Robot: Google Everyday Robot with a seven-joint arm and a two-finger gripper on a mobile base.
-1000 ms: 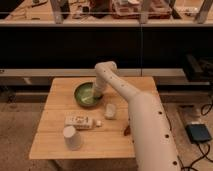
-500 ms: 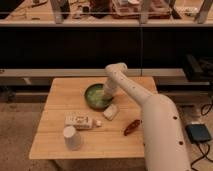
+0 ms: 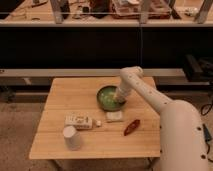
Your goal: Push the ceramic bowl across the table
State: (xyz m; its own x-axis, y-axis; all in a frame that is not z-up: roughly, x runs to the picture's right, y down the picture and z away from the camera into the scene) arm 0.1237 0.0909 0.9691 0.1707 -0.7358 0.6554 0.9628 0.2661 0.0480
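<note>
The green ceramic bowl (image 3: 109,98) sits on the light wooden table (image 3: 75,95), right of centre toward the far side. My white arm reaches in from the lower right and bends down over the bowl. The gripper (image 3: 120,98) is at the bowl's right rim, low, against or inside it. The arm's wrist hides the bowl's right edge.
A white upturned cup (image 3: 72,137) stands near the front left. A small flat box (image 3: 80,121) lies beside it, a pale square packet (image 3: 114,116) sits just in front of the bowl, and a red-brown item (image 3: 131,127) lies front right. A dark shelf unit runs behind the table.
The bowl has moved to the right across the table, together with the gripper at its rim. The arm has swung right too. The pale packet has turned and shifted a little; the other objects stayed put.
</note>
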